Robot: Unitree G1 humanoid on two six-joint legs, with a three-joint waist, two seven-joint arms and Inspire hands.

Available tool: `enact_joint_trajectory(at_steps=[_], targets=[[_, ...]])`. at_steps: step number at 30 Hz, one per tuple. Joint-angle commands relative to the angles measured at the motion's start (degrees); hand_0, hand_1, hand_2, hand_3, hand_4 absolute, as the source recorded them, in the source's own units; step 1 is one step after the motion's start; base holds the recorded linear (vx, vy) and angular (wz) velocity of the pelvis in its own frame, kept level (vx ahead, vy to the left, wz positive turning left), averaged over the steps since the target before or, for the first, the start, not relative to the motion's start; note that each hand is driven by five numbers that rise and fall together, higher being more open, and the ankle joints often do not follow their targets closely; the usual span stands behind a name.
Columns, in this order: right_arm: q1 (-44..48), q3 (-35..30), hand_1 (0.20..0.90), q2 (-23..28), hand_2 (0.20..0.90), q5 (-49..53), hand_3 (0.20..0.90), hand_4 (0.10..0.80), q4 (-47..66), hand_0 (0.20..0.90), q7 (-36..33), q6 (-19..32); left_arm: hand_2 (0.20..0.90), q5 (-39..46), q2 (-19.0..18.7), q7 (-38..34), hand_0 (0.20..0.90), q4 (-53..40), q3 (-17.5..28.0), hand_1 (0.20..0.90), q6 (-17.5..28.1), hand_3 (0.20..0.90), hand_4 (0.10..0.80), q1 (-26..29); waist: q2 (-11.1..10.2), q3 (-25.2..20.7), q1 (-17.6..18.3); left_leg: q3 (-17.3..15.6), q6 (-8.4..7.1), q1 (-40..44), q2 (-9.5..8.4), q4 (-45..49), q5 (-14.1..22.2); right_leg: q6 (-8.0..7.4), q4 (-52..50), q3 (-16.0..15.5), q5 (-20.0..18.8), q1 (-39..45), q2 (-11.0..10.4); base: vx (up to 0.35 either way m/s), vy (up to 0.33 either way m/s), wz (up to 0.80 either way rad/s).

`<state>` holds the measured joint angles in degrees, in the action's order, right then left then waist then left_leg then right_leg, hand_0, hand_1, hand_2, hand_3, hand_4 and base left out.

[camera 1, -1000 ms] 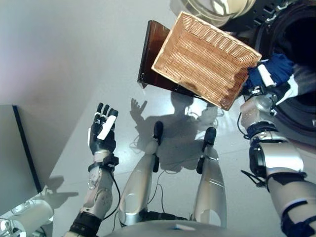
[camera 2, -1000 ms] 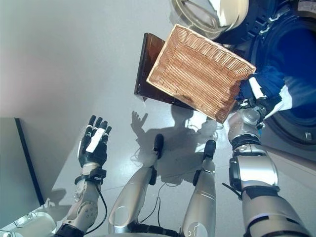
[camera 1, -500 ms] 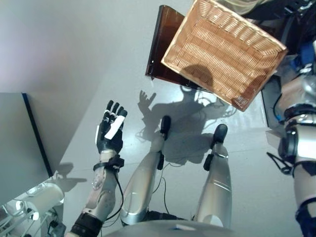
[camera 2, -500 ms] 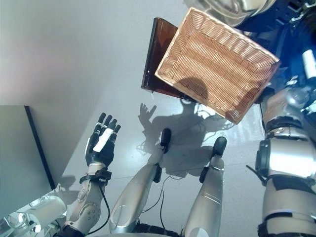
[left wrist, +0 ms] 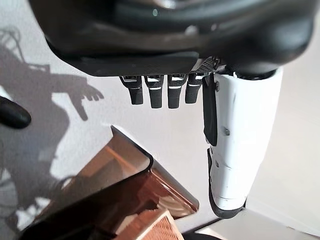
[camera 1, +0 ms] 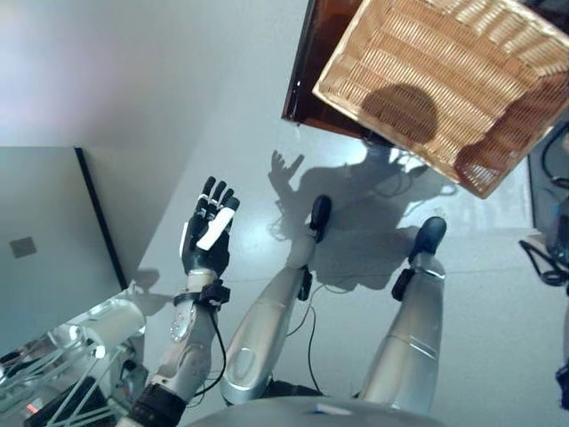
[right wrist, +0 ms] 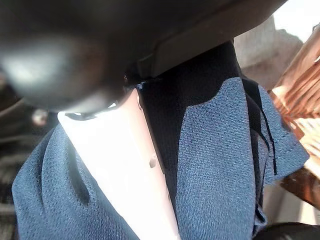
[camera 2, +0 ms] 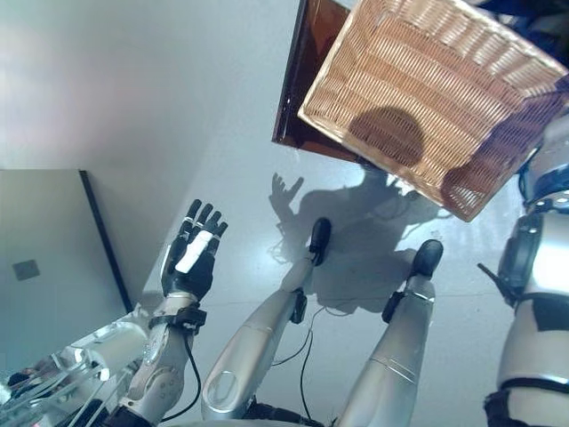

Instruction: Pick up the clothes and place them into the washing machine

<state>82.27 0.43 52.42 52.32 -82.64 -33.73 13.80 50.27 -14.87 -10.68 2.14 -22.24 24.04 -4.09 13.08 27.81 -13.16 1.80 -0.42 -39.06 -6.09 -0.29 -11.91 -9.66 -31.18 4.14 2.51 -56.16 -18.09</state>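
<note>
A dark blue garment point(right wrist: 215, 165) fills the right wrist view, and my right hand point(right wrist: 120, 160) is shut on it, the white-covered thumb pressed across the cloth. That hand is outside the left eye view and cut off by the edge of the right eye view; its forearm point(camera 2: 533, 267) shows at the right edge. My left hand point(camera 1: 206, 245) is raised over the floor at lower left, open, with straight fingers point(left wrist: 150, 92) and nothing in it. The woven wicker basket point(camera 1: 444, 71) sits at upper right with no clothes visible inside, only a round shadow.
The basket rests on a dark brown stand point(camera 1: 311, 62), also seen past my left fingers as a brown stand point(left wrist: 125, 195). A grey panel point(camera 1: 44, 249) with a dark edge stands at the left. Pale floor point(camera 1: 222, 107) lies between panel and stand.
The whole picture has shifted, so the camera moved. The right hand with the blue garment has left the left eye view at the right. The left hand stays raised and open.
</note>
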Motion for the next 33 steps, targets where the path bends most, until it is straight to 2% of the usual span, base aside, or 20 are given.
enact_joint_trajectory(at_steps=[1, 18, 31, 32, 33], targets=[[9.8, 12.37, 0.2, 12.48, 0.2, 1.03, 0.2, 0.3, 5.73, 0.2, -0.92, 6.44, 0.9, -1.54, 0.98, -0.62, 0.9, -7.09, -0.84, 0.9, 3.91, 0.9, 0.8, 2.11, 10.66, 1.98, 0.95, -0.11, -6.52, -1.55, 3.37, -0.17, 0.83, 1.32, -0.32, -0.17, 5.53, 1.16, 1.49, 0.04, -0.034, 0.06], [14.91, 15.22, 0.2, 18.0, 0.2, 5.39, 0.2, 0.3, 6.62, 0.2, -3.9, 9.54, 0.9, -0.76, 1.02, -1.45, 0.9, -9.3, -0.02, 0.9, 4.28, 0.9, 0.8, 2.26, 10.53, 1.98, 4.39, -1.98, -6.25, -1.35, 2.66, -0.81, 1.57, 1.52, -0.34, 2.39, 5.59, -0.58, 2.69, 0.026, -0.006, -0.02], [15.25, 16.38, 0.2, 18.41, 0.2, 4.79, 0.2, 0.3, 4.42, 0.2, -4.36, 7.96, 0.9, -0.11, -0.55, -0.88, 0.9, -10.81, 0.76, 0.9, 4.08, 0.9, 0.8, 0.31, 9.9, 1.98, 5.44, -3.67, -6.26, -1.94, 3.42, 0.49, 2.54, 2.06, 0.76, 3.67, 4.82, -1.23, 4.19, -0.012, -0.008, -0.1], [15.63, 16.84, 0.34, 18.46, 0.34, 4.38, 0.34, 0.4, 3.99, 0.34, -4.42, 7.55, 0.9, -0.04, -0.52, -0.88, 0.9, -10.97, 0.8, 0.9, 4.16, 0.9, 0.8, 0.17, 9.87, 1.98, 5.42, -3.79, -6.24, -2.06, 3.49, 0.51, 2.52, 2.13, 0.74, 3.85, 4.69, -1.47, 4.37, -0.008, -0.006, -0.11], [15.78, 17.25, 0.9, 18.47, 0.9, 3.66, 0.9, 0.8, 3.27, 0.9, -4.44, 6.65, 0.9, -0.02, -0.58, -0.9, 0.9, -10.97, 0.73, 0.9, 4.23, 0.9, 0.8, -0.1, 9.84, 1.98, 5.46, -3.9, -6.26, -2.05, 3.47, 0.52, 2.55, 2.21, 0.57, 3.87, 4.78, -1.58, 4.37, -0.031, -0.006, -0.09]])
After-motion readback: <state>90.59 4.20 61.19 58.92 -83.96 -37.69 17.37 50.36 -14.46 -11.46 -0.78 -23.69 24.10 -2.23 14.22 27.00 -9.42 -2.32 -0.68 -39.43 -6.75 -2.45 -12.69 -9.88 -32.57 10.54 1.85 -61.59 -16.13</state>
